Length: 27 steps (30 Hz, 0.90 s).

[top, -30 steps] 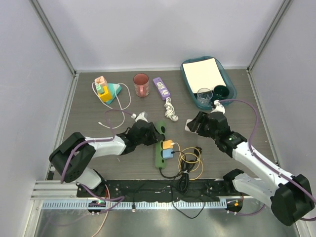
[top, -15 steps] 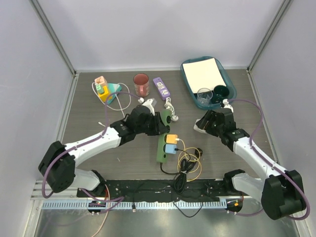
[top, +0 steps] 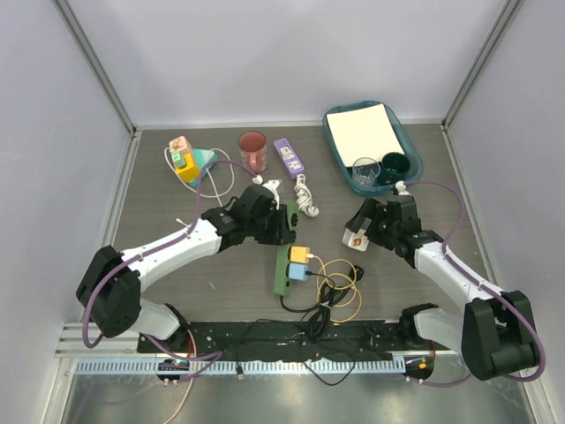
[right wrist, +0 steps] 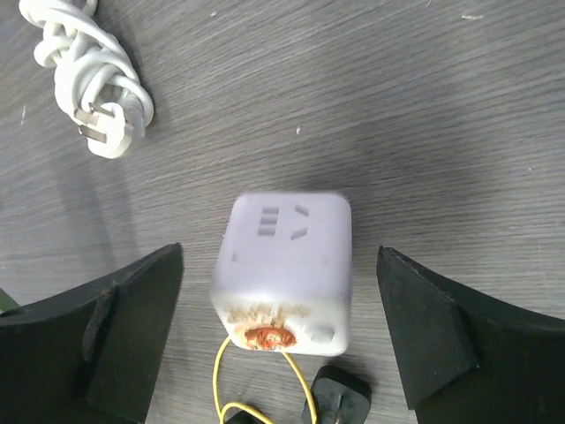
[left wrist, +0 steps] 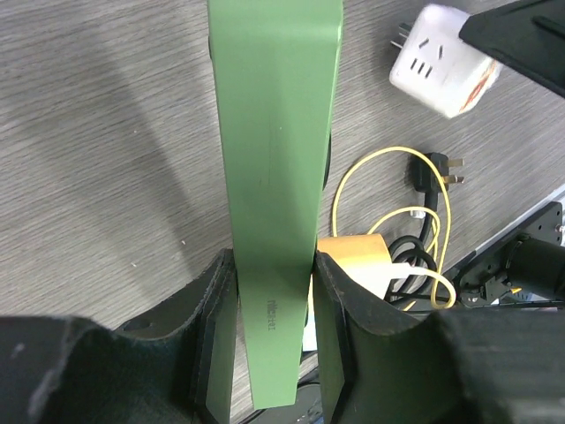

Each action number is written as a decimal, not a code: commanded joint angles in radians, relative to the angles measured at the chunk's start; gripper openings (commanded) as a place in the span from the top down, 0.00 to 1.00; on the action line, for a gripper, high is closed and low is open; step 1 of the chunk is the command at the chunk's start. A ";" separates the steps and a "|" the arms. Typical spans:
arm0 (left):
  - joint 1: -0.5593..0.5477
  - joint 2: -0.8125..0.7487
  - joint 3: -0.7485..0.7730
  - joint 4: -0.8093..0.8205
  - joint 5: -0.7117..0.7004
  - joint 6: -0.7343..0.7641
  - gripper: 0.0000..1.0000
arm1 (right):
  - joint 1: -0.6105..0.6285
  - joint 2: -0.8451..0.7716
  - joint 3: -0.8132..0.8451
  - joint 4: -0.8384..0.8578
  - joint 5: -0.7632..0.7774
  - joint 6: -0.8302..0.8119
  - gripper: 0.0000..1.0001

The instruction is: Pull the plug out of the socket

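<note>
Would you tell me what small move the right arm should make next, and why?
Probably lift the right gripper straight up and clear. The plug sits off the green socket, seemingly resting on the table between the open jaws, so that pull looks finished.

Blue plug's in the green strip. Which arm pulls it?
Right, likely. The right claw is open around the white cube, near the blue plug. The left claw is clamped on the green strip and can brace it.

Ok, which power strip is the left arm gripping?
The green strip, pinched between the left fingers. The purple strip lies free beside the red cup.
</note>
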State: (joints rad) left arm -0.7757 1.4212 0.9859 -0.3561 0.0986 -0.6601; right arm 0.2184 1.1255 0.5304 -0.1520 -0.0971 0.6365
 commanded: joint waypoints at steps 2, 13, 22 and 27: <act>0.019 -0.028 0.008 0.071 -0.001 0.008 1.00 | -0.008 -0.046 0.100 -0.082 0.029 -0.024 0.00; 0.085 -0.030 0.019 0.085 0.076 -0.010 1.00 | 0.010 -0.184 0.158 -0.005 -0.345 -0.029 0.07; 0.087 -0.087 -0.004 0.135 0.141 -0.003 1.00 | 0.294 -0.081 0.066 0.353 -0.411 0.037 0.16; 0.087 -0.120 -0.015 0.147 0.138 0.001 1.00 | 0.340 -0.024 0.051 0.410 -0.369 0.042 0.30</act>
State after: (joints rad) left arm -0.6933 1.3674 0.9619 -0.3145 0.1959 -0.6682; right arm 0.5358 1.0824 0.5869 0.1154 -0.4839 0.6647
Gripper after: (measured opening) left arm 0.379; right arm 0.732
